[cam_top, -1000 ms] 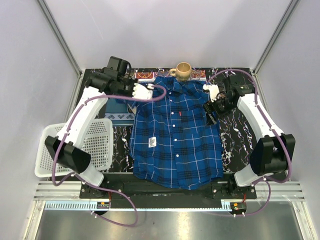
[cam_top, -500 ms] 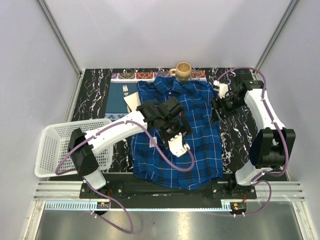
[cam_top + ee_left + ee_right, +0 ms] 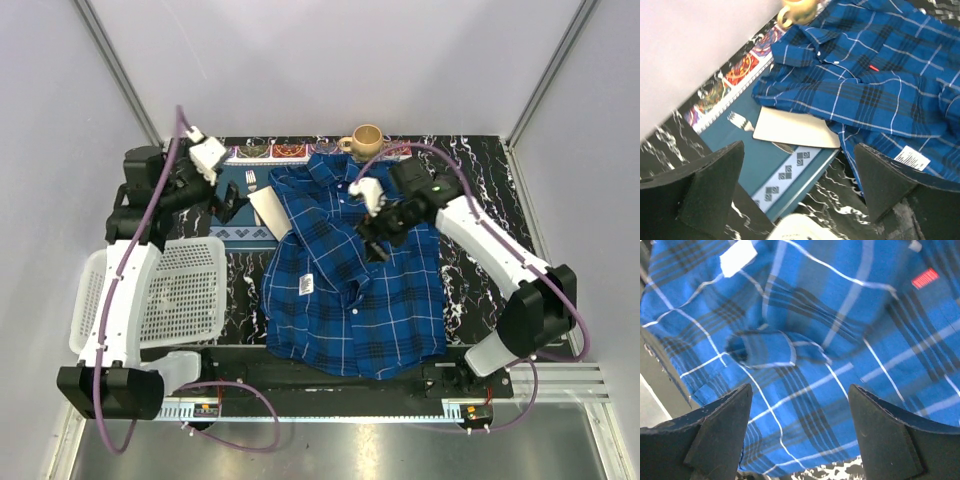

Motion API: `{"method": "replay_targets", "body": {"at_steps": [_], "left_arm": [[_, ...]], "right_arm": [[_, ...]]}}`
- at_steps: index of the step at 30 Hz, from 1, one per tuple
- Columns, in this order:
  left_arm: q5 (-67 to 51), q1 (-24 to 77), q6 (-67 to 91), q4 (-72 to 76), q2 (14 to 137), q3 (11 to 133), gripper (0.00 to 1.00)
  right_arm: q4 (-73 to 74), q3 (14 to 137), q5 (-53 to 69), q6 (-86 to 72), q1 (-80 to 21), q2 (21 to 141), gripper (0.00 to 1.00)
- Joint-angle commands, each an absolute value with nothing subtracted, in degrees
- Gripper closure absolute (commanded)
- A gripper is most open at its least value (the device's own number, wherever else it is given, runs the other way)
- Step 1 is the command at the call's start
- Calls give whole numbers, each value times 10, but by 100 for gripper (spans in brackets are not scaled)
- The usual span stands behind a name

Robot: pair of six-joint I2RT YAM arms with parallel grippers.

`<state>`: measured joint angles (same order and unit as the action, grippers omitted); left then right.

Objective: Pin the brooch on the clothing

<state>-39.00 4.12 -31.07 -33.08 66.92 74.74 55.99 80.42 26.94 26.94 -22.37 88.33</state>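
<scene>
**Shirt spread on the table, both grippers wide open and empty**

Plaid shirt (image 3: 350,300) lies front-up across the middle of the black marbled table (image 3: 470,270), its hem at the near edge and its collar at the far edge. A white paper tag (image 3: 306,285) sits on its left front. To the near left, a white mesh basket (image 3: 180,300) stands just beside the shirt.

Over the shirt's chest hangs the right gripper (image 3: 800,390), fingers spread wide with nothing between them. Below it lie a rumpled fold of cloth (image 3: 762,347) and the red pocket tab (image 3: 925,277).

At the far left, the left gripper (image 3: 799,147) hovers over a teal placemat (image 3: 745,160), fingers fully apart and holding nothing. A cream card (image 3: 795,131) and a fork (image 3: 740,120) lie on the mat, the card touching the shirt's edge. A tan mug (image 3: 366,141) stands by the collar.

The brooch cannot be made out in any view.
</scene>
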Motion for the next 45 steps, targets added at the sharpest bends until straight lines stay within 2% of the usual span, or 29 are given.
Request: {"method": "replay_targets", "body": {"at_steps": [1,3,7,9,13,16,17,19,23,28,32,39,41,45], "left_arm": [[-426,-27,-109,-277,629,711,1],[-444,-66,-91,-277,614,694,1],[-430,-97,-36,-255,578,659,1],[-444,-112,-8,-225,557,638,1],[-425,-114,60,-230,566,656,1],[-439,-117,37,-275,598,692,1],[-466,-119,22,-294,605,702,1],[-477,-120,12,-297,613,717,1],[-499,-120,43,-261,613,710,5],[-501,-115,104,-200,594,664,7],[-435,-73,148,-157,585,645,6],[-374,13,266,-129,605,672,3],[-367,32,310,-128,599,641,2],[-392,25,355,-147,592,583,5]], "right_arm": [[504,788,196,268,-326,896,15],[493,778,160,271,-387,908,6],[487,773,130,288,-462,926,4],[492,771,109,299,-488,952,4],[490,748,101,321,-499,981,11],[483,729,78,334,-499,979,36],[484,725,70,340,-499,970,60],[483,725,42,347,-497,957,99],[480,762,45,320,-444,885,100],[433,825,165,201,-315,810,100],[383,888,226,92,-266,789,100],[247,933,286,-221,-258,823,100],[218,916,298,-272,-266,838,100],[216,851,279,-248,-308,835,100]]}}
